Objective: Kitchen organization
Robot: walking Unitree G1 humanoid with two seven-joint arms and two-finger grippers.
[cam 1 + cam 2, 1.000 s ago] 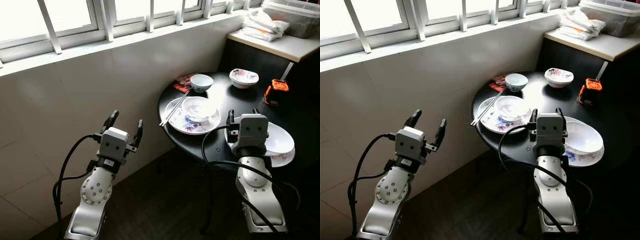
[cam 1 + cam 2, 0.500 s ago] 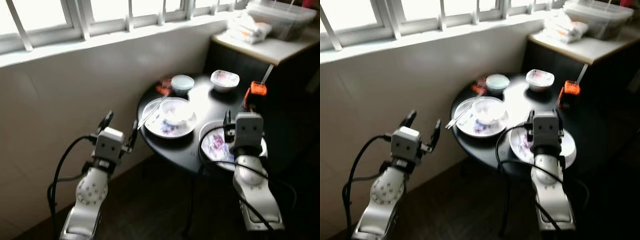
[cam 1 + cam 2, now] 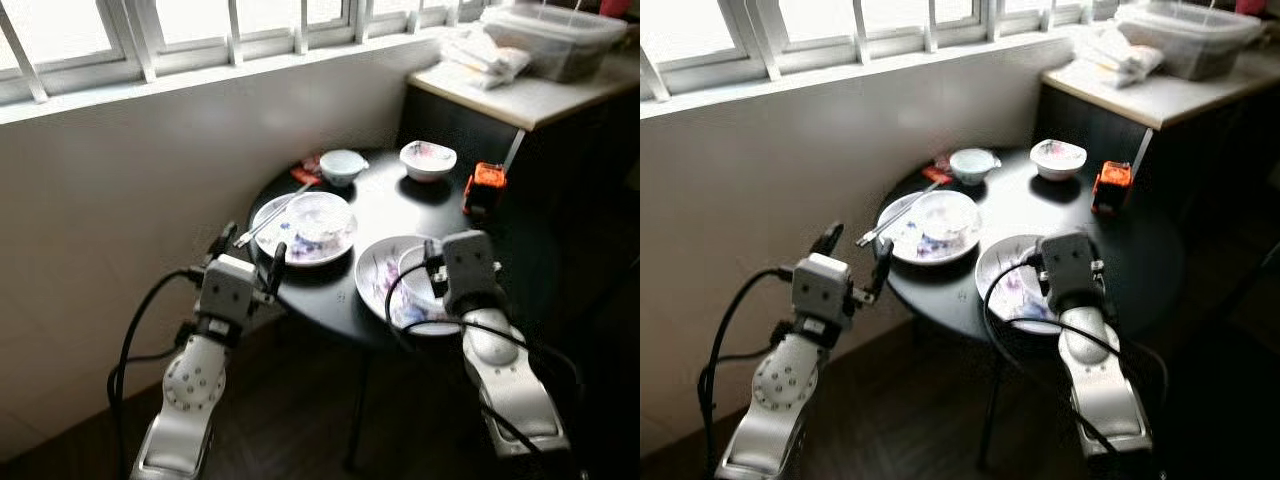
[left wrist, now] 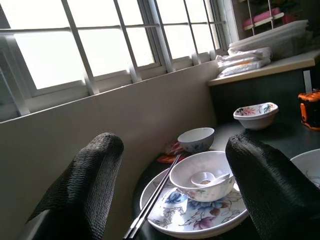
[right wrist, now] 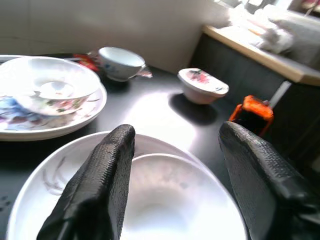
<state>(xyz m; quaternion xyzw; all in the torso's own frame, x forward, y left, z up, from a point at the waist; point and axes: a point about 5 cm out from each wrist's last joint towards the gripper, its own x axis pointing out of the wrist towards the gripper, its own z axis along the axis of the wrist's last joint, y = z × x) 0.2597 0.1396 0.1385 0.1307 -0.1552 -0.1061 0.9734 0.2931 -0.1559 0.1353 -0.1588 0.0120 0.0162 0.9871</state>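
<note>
A round black table carries a floral plate holding a white bowl with a spoon in it, and chopsticks lying across the plate's rim. Behind them stand a small pale bowl and a floral bowl. At the near edge a larger plate holds a white bowl. My right gripper hovers open just over that bowl. Beside the table's left edge my left gripper is open and empty, pointing at the floral plate.
An orange and black object stands at the table's back right. A dark counter with bags and a plastic tub sits behind the table. A white wall under the window runs along the left. Below is dark floor.
The view has swung right, so the table now sits in the middle. My right gripper now reaches over the near plate. My left gripper is close to the table's edge. Both stay open.
</note>
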